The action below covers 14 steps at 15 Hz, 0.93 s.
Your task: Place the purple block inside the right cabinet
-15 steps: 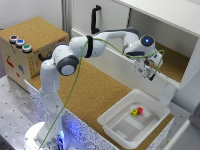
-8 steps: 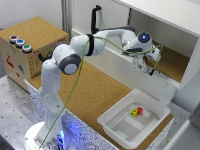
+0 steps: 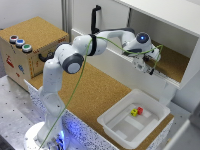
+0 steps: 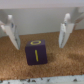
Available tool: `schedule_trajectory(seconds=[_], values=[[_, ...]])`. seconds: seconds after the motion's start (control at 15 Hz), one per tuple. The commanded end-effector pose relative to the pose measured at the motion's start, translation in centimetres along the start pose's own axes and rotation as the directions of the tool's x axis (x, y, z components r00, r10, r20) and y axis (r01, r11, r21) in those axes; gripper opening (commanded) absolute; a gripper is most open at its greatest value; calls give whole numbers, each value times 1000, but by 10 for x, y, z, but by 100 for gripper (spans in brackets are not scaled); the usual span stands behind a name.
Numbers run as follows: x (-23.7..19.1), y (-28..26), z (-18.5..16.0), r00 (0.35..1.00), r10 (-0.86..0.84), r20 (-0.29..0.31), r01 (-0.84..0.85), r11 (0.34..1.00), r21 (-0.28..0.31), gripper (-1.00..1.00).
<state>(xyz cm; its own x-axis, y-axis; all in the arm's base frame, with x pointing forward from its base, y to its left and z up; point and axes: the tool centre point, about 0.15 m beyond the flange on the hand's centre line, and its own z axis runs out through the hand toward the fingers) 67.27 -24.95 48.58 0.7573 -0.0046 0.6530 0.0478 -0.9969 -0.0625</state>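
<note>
Purple block (image 4: 36, 51) set on cork floor of right cabinet (image 3: 172, 62), centred between spread jaws of gripper (image 4: 37, 34); nothing gripped, block untouched.

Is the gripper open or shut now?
Open: in the wrist view the fingers stand apart above the purple block, which rests untouched on the cork floor.

Arm (image 3: 107, 42) inside right cabinet (image 3: 175, 60)

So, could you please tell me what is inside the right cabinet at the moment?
The purple block sits on the right cabinet's cork floor, between the open fingers of the gripper. In the exterior view the arm covers the block.
</note>
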Motion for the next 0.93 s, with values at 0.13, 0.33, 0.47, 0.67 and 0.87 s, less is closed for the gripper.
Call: schedule_trajectory(seconds=[0.13, 0.33, 0.47, 0.67, 0.87], values=[[0, -1, -9, 1000, 3, -7, -3, 1000, -1, 100], [-23, 16, -26, 999, 19, 27, -19, 1000, -9, 100], [-44, 31, -37, 998, 26, 62, -23, 999, -45, 100], [-81, 58, -38, 989, -2, 146, 13, 997, -72, 100], [-105, 80, -55, 985, -13, 172, 34, 992, -119, 100]])
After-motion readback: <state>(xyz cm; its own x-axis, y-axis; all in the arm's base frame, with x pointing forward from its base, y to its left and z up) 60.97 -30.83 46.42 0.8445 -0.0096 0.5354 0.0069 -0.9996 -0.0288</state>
